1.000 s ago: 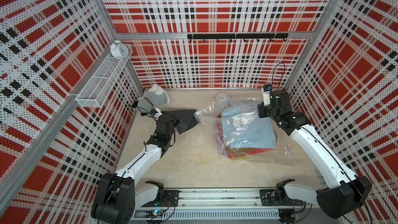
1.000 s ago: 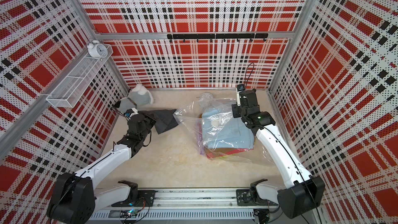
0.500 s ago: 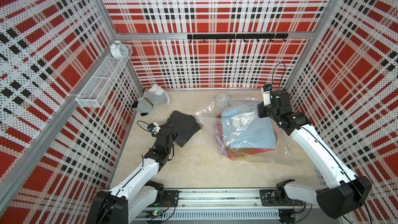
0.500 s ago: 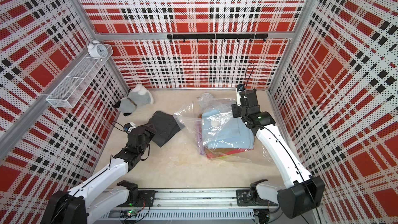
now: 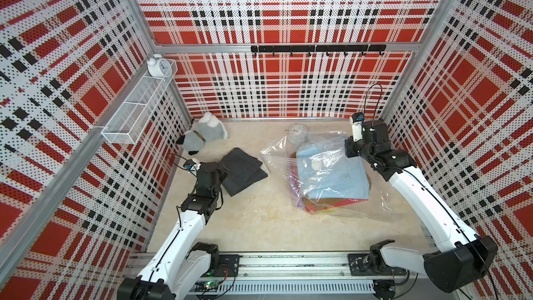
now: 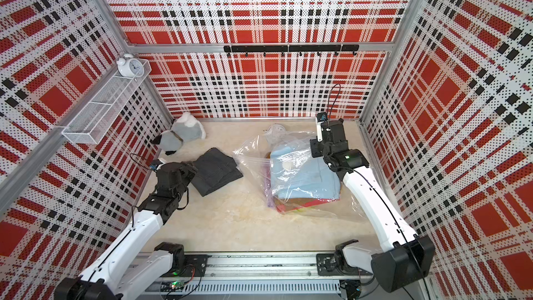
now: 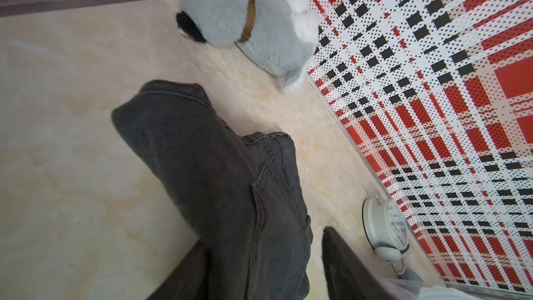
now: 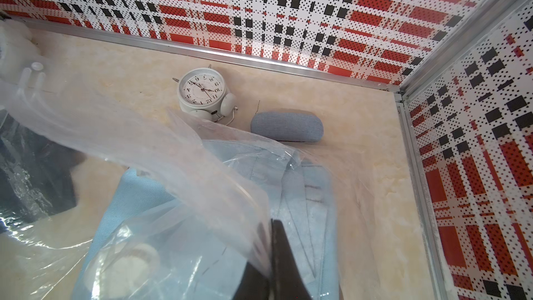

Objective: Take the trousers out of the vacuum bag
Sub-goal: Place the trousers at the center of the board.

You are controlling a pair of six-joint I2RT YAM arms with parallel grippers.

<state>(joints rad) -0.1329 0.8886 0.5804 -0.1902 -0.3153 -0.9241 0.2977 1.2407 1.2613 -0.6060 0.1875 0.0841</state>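
A folded charcoal-black pair of trousers (image 5: 243, 171) (image 6: 216, 171) (image 7: 219, 174) lies on the table, left of the vacuum bag (image 5: 288, 151) (image 6: 253, 154). My left gripper (image 5: 222, 168) (image 7: 264, 236) stands open over the pair's left edge and grips nothing. The clear crinkly bag still holds light blue trousers (image 5: 331, 174) (image 8: 161, 197) on top of brown and red ones (image 5: 334, 202). Its white valve cap (image 5: 315, 164) rests on the blue cloth. At the bag's far right side, my right gripper (image 5: 350, 151) (image 8: 271, 222) is shut on the bag's upper sheet and holds it lifted.
A grey-white plush toy (image 5: 203, 135) (image 7: 248, 24) lies in the back left corner. A white alarm clock (image 5: 295, 132) (image 8: 202, 90) and a grey-blue case (image 8: 285, 126) sit behind the bag. A wire shelf (image 5: 138, 111) juts from the left wall.
My left gripper has opened and let go of the charcoal trousers, which now lie flat on the table. The left arm has drawn back toward the front. The right arm has not moved.
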